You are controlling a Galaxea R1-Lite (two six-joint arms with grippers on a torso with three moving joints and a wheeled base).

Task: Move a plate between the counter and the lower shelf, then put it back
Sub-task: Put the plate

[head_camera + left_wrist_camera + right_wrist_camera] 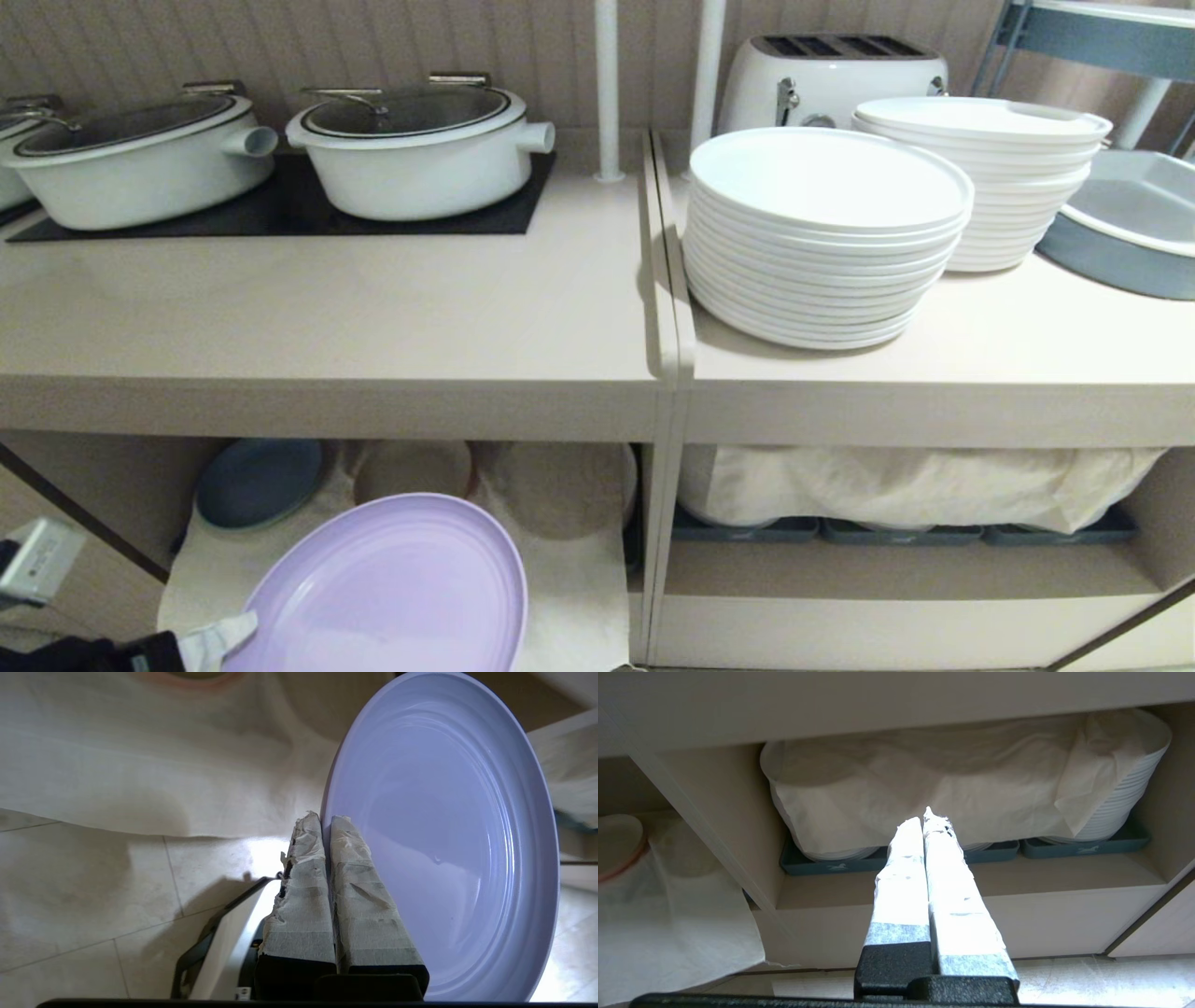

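lavender plastic plate [392,588], probably light, stiff and slippery, is pinched at its rim by the left gripper [325,821] before the lower shelf's [588,597] front edge; right gripper [924,816] closed, empty.

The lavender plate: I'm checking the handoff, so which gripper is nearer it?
Left. The left gripper is shut on the lavender plate's rim; the right gripper hangs before the neighbouring niche.
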